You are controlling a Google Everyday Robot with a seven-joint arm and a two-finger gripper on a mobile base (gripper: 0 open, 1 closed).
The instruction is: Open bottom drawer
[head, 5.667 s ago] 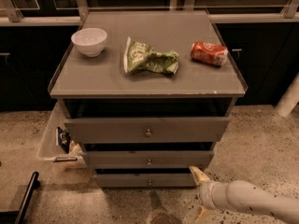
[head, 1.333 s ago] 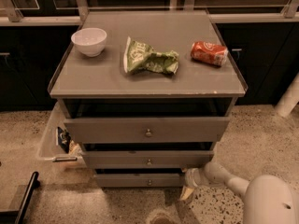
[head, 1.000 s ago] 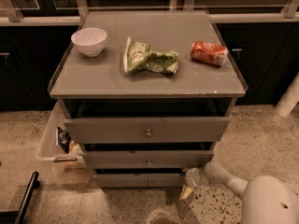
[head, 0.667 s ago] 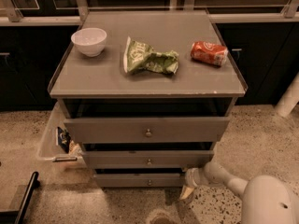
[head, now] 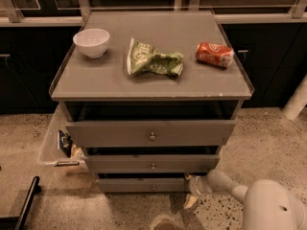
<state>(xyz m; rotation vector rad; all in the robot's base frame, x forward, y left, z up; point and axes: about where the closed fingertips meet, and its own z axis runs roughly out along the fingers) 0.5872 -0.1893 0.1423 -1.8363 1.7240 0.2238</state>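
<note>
The bottom drawer is the slimmest grey front, lowest of three, with a small brass knob at its centre. It sits slightly out from the cabinet, as do the two fronts above it. My gripper is at the drawer's right end, low near the floor, its cream fingers against the front's right edge. The white arm runs from it to the lower right.
On the cabinet top stand a white bowl, a crumpled green chip bag and a red soda can. A clear bin with items sits left of the cabinet. A black bar lies at lower left. Dark cabinets line the back.
Over the last second the arm has shifted slightly left. Earlier, the gripper moved from the right in to the bottom drawer's right end.
</note>
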